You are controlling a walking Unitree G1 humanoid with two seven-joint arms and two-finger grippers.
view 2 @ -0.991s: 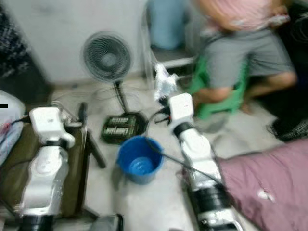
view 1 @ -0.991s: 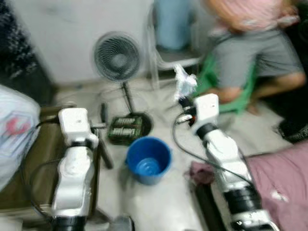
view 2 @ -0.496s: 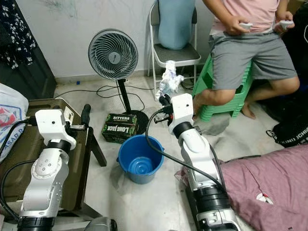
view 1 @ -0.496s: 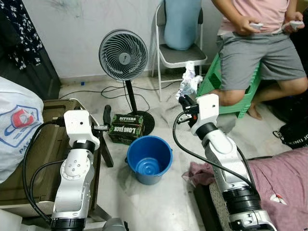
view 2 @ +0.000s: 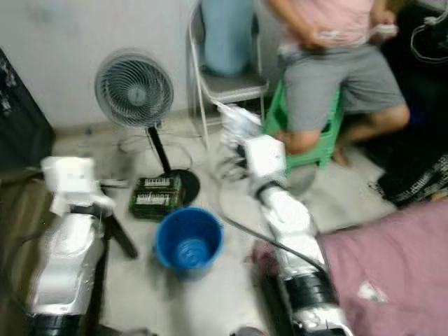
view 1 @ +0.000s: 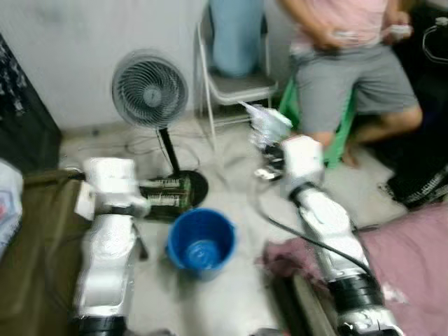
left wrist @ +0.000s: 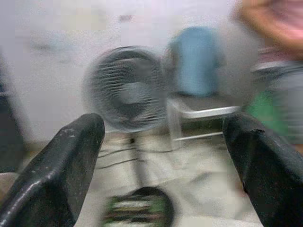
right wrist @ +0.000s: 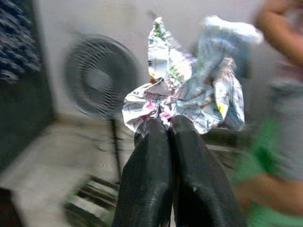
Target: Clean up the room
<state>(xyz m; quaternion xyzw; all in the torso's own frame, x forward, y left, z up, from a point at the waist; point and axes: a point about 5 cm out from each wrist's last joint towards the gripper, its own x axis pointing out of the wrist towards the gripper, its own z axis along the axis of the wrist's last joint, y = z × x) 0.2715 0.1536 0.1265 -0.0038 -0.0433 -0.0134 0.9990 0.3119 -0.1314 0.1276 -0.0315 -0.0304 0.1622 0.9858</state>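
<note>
Right gripper (right wrist: pixel 168 125) pinched on a crumpled newspaper wad (right wrist: pixel 189 90), held up in the air; left gripper (left wrist: pixel 161 156) spread wide, holding nothing.

Head views are blurred; the wad (view 1: pixel 269 124) sits at the tip of the raised right arm, above the floor in front of the metal chair (view 1: pixel 234 84) and a seated person (view 1: pixel 350 63) on a green stool (view 2: pixel 315 133); blue bucket (view 1: pixel 200 241) stands on the floor between the two arms, well below the wad; standing fan (view 1: pixel 150 89) behind it, with a green-and-black box (view 2: pixel 155 196) – probably a carton – touching the fan's base; pink cloth (view 1: pixel 413 259) lies by the right arm; left gripper points toward the fan (left wrist: pixel 125 87).
</note>
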